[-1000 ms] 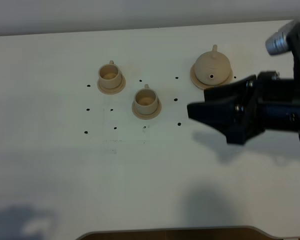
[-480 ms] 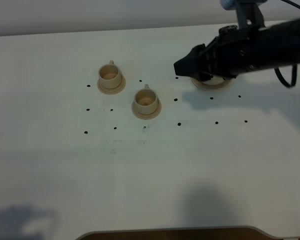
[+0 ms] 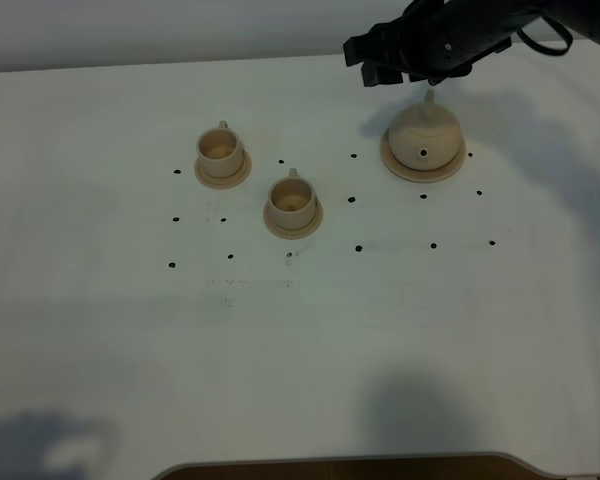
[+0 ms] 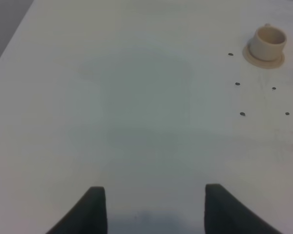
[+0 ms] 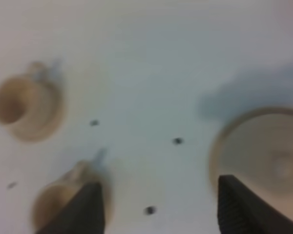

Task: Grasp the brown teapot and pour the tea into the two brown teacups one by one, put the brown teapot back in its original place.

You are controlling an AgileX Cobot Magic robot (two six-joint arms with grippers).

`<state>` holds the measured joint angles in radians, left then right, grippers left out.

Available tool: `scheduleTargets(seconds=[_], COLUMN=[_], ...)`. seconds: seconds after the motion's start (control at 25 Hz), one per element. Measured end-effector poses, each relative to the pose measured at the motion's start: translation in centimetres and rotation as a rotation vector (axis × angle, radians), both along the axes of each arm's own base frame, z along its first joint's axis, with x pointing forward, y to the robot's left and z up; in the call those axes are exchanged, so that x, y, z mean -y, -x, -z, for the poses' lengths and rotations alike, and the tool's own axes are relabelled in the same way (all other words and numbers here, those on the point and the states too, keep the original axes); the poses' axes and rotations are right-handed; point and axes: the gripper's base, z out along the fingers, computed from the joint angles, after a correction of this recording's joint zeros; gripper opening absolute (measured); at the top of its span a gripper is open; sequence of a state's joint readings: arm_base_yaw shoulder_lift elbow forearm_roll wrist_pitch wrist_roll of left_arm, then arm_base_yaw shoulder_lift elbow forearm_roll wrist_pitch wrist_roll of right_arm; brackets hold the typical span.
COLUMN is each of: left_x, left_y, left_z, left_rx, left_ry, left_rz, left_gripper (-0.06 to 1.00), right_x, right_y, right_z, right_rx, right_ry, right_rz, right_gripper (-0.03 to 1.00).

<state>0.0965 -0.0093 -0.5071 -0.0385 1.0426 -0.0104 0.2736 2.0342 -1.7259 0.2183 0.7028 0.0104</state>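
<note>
Matte black, blocky right gripper (image 3: 365,62); thin black cable (image 3: 543,45) looped behind. Left gripper (image 4: 156,212): two dark, tapered, round-tipped jaws.

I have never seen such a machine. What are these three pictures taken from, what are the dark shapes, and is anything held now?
This is a robot with two arms, each ending in a two-finger gripper. One picture looks down from a high camera onto the white table. The other two come from cameras on the arms' wrists.

A brown teapot stands on a wide saucer. The left teacup and the nearer teacup each stand on a small saucer.

The dark shapes are gripper fingers. The right gripper is beyond the teapot, and the left gripper is over bare table. Both are open and empty.
</note>
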Motion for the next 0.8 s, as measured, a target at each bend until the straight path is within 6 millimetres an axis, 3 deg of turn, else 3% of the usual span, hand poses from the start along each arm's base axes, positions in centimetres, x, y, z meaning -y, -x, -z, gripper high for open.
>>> scheduleTargets(seconds=[0.16, 0.4, 0.8], left_x=[0.0, 0.0, 0.0], left_y=[0.0, 0.0, 0.0], left_z=[0.0, 0.0, 0.0], left_rx=[0.000, 0.000, 0.000], left_ry=[0.000, 0.000, 0.000], left_rz=[0.000, 0.000, 0.000], left_gripper=[0.49, 0.49, 0.49], right_x=[0.3, 0.5, 2.3], right_y=[-1.7, -3.1, -6.4], right_z=[0.6, -0.3, 2.1], right_rx=[-0.017, 0.050, 0.056], right_ry=[0.078, 0.101, 0.136], right_rz=[0.047, 0.095, 0.184], right_gripper=[0.52, 0.52, 0.52])
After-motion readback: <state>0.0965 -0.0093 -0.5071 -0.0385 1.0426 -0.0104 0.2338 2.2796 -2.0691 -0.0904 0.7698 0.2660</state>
